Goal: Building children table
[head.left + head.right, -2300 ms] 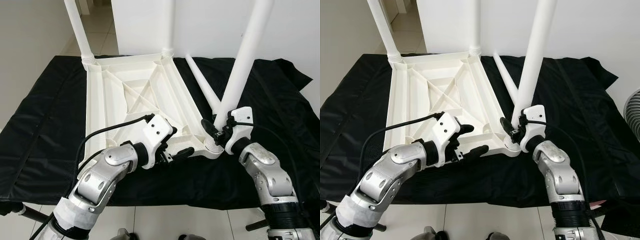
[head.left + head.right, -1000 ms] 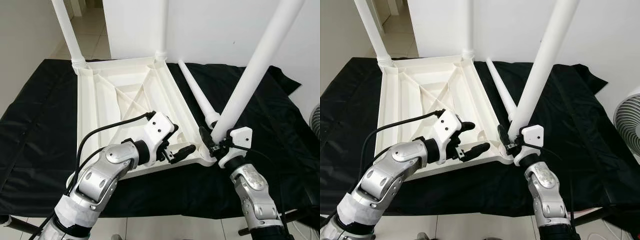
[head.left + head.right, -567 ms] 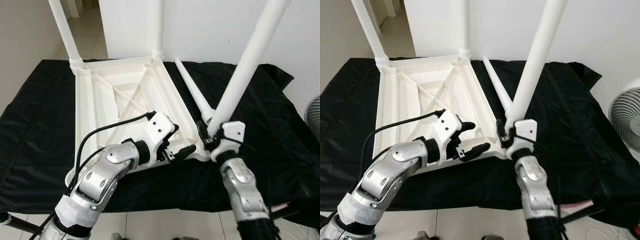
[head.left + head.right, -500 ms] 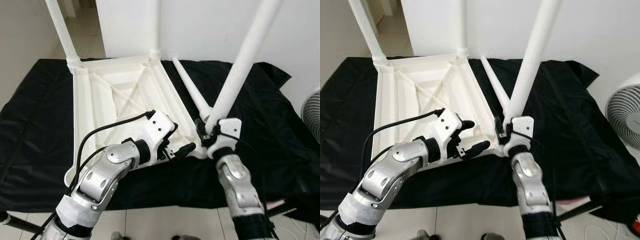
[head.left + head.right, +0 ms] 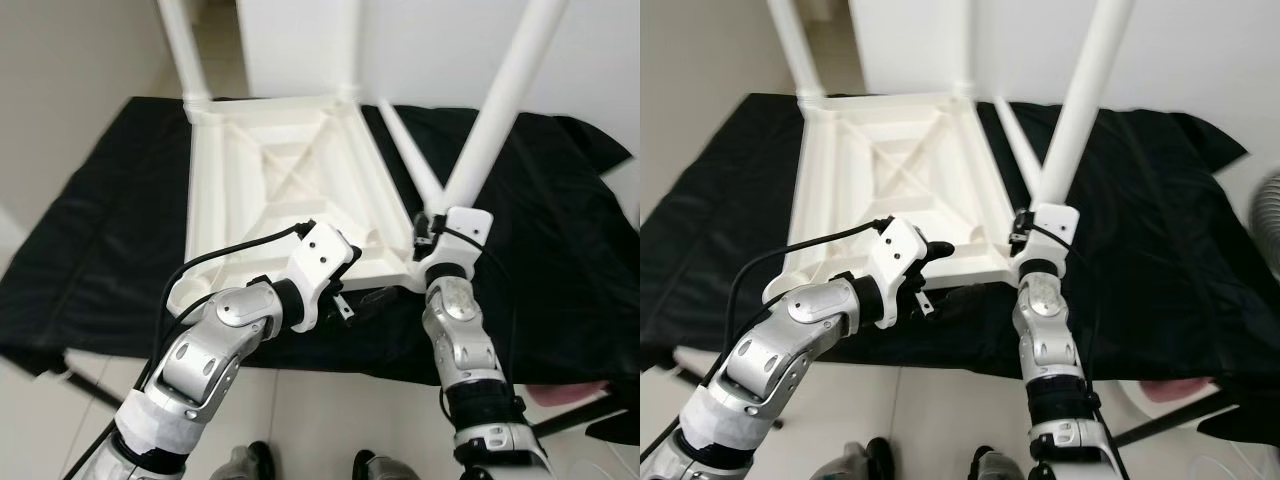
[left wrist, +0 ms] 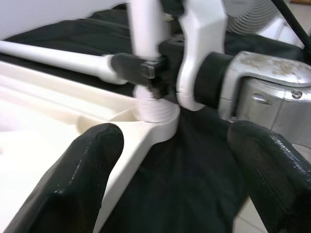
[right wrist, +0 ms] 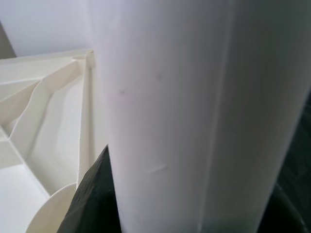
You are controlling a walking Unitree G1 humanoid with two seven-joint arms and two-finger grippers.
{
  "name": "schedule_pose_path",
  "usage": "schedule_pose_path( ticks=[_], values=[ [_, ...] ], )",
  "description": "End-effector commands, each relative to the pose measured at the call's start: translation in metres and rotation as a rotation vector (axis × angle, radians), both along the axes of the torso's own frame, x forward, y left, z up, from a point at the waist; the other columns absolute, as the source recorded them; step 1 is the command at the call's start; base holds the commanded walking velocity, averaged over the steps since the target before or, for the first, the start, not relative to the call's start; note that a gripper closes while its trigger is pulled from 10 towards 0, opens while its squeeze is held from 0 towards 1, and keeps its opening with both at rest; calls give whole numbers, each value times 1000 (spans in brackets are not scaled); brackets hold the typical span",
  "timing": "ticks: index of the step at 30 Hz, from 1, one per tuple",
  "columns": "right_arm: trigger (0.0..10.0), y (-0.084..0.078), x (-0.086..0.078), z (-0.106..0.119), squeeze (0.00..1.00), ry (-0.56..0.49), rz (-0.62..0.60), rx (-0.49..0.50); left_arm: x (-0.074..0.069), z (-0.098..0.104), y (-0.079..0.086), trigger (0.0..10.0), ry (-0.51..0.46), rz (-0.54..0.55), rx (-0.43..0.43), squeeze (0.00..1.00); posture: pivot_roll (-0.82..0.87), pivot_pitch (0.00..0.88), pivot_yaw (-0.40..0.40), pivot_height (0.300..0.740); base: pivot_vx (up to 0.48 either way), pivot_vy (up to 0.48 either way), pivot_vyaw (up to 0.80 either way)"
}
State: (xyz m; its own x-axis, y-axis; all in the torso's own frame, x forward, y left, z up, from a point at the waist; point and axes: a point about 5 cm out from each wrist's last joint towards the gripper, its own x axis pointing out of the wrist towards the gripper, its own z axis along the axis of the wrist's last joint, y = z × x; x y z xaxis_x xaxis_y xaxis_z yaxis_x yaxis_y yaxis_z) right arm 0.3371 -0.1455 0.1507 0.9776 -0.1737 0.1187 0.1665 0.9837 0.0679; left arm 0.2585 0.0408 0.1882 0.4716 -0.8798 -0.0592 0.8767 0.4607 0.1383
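An upturned white table top [image 5: 290, 175] lies on a black cloth [image 5: 110, 230], with two white legs [image 5: 178, 45] standing at its far corners. At the near right corner my right gripper [image 5: 432, 225] is shut on the base of a third leg [image 5: 500, 95], which leans to the right over the corner socket [image 6: 155, 114]. Another leg [image 5: 412, 170] lies loose on the cloth beside the top. My left gripper [image 5: 948, 273] is open around the top's near edge, just left of that corner. Its fingers [image 6: 87, 165] straddle the edge.
The cloth's front edge [image 5: 330, 360] hangs just beyond my forearms, with tiled floor [image 5: 330, 430] below. A white wall [image 5: 440, 40] stands close behind. A fan [image 5: 1268, 215] shows at the far right, and a pink object [image 5: 575, 392] lies low at the right.
The whole picture has shifted, so the camera has moved. My right forearm now stands more upright under the leg it still grips. My left gripper stays open at the near edge.
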Motion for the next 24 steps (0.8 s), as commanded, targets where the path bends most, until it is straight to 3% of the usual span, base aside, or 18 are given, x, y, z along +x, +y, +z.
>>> schedule_pose_path(
  ticks=[1,5,12,24],
  values=[
    [10000,-1,-8,-34,0,133,-25,66,-1,2,0,10000,-6,-1,2,0,-124,89,63,740,0,0,0],
    [10000,-2,-6,-29,0,104,9,49,-1,1,1,10000,-7,7,8,0,-121,90,61,740,0,0,0],
    [10000,-24,-3,-16,0,28,123,17,-2,0,0,10000,-7,8,7,0,-125,87,59,740,0,0,0],
    [10000,-40,0,-10,0,2,244,-35,-2,0,0,10000,-7,1,9,0,-126,85,64,740,0,0,0]
  ],
)
